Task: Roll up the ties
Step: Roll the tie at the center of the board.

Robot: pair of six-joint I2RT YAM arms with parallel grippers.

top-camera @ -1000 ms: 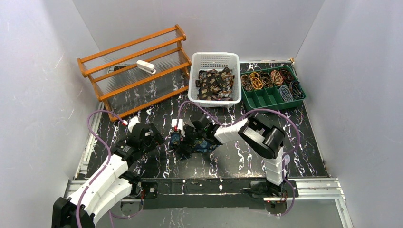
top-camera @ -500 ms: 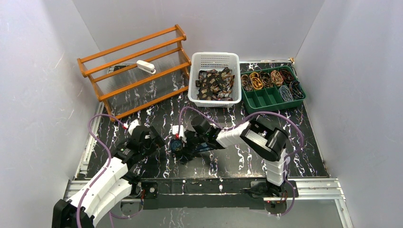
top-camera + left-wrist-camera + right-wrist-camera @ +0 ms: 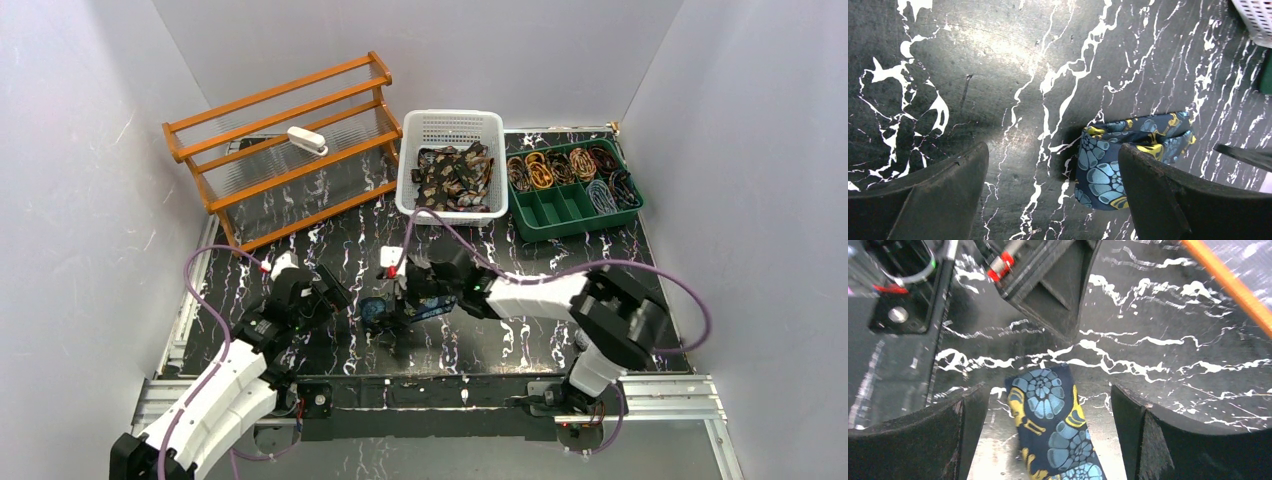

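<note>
Jaws wide apart and empty, the left gripper (image 3: 1053, 150) sits low over the black white-veined marble-look surface (image 3: 973, 75), hardly moved over the last second. Just off its right-hand finger, touching or nearly so, lies the bunched end of the dark blue paisley fabric tie (image 3: 1103, 165) with teal and gold figures. Between its fingers there is only that end, at the right side of the gap, and bare surface.

Further right, the right gripper (image 3: 1045, 400) is what has changed. Its arm has dropped and stretched out flat, the elbow swinging outward, and the jaws, which pinched inward a moment ago, now stand fully apart again. The tie runs lengthways straight through that gap, flat on the surface and clear of both fingers, with its end just beyond the fingertips toward the left gripper. To me that reads as a let-go and re-set: the roll looks barely begun and will need a fresh grasp.
</note>
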